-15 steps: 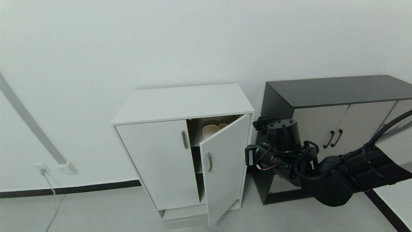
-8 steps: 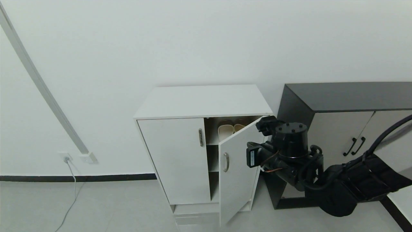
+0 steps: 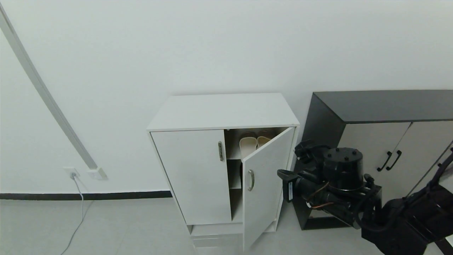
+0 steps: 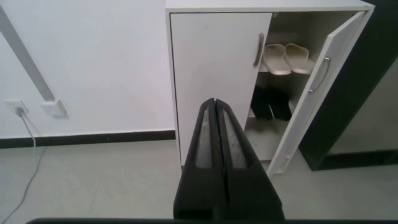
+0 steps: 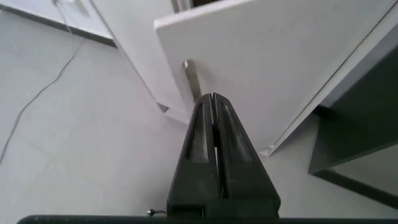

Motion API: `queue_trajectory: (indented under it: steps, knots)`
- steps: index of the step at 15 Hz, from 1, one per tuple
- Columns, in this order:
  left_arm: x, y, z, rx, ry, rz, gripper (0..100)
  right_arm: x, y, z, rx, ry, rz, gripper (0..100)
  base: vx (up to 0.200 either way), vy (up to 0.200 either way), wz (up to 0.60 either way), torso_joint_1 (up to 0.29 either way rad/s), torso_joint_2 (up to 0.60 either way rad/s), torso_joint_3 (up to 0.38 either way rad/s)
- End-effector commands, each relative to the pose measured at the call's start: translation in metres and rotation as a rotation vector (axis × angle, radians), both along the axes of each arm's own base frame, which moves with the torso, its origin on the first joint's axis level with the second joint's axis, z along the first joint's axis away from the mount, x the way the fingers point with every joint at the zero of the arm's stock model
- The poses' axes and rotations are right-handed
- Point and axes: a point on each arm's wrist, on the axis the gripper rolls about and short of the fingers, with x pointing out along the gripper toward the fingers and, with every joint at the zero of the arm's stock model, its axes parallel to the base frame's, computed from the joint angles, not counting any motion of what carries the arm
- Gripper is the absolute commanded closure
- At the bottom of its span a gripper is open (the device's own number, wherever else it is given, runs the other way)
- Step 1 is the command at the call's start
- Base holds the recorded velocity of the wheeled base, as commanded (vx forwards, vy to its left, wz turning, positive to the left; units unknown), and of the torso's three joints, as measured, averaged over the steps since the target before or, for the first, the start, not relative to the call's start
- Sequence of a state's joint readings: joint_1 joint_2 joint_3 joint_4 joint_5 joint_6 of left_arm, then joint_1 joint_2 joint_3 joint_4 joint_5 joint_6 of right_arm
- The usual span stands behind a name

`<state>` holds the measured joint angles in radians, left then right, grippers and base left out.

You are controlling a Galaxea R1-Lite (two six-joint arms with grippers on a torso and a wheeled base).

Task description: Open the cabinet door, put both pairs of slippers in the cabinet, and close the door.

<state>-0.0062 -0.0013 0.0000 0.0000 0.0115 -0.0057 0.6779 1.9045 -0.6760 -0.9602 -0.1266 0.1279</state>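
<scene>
Head view: boxy, smooth white cabinet (image 3: 223,111)

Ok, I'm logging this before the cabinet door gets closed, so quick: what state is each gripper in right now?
Left gripper: closed, holding nothing.
Right gripper: closed, holding nothing, pointed at the half-open white wooden cabinet door.

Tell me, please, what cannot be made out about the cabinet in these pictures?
Head view: the open door hides most shelves and part of the beige slippers.
Left wrist view: the left hand covers part of the cabinet.
Right wrist view: the door blocks the inside; contact by the right hand is unclear.
</scene>
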Motion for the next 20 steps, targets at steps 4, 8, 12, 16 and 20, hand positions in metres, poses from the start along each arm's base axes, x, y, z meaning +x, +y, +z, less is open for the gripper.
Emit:
queue_trajectory:
  steps: [4,8,12,16,20]
  knots:
    - [0.000,0.000,0.000,0.000,0.001,0.001,100,-0.020,-0.014,-0.004,-0.003,0.004,0.007,100,0.200,0.000,0.00,-0.005,0.00,0.007]
    - [0.000,0.000,0.000,-0.002,0.001,0.001,100,-0.026,-0.018,-0.011,-0.023,0.029,0.010,100,0.050,0.000,0.00,0.003,0.00,0.001]
    - [0.000,0.000,0.000,-0.002,0.001,0.001,100,-0.022,-0.014,-0.011,-0.019,0.028,0.029,100,0.000,0.000,0.00,0.000,0.00,0.000]
    - [0.000,0.000,0.000,-0.003,0.001,0.002,100,-0.005,-0.002,-0.016,-0.026,0.013,0.027,100,0.000,0.000,0.00,0.000,0.00,0.000]
    - [0.000,0.000,0.000,-0.003,0.001,0.002,100,0.009,0.008,-0.018,-0.016,0.002,0.025,100,0.000,0.000,0.00,0.000,0.00,0.000]
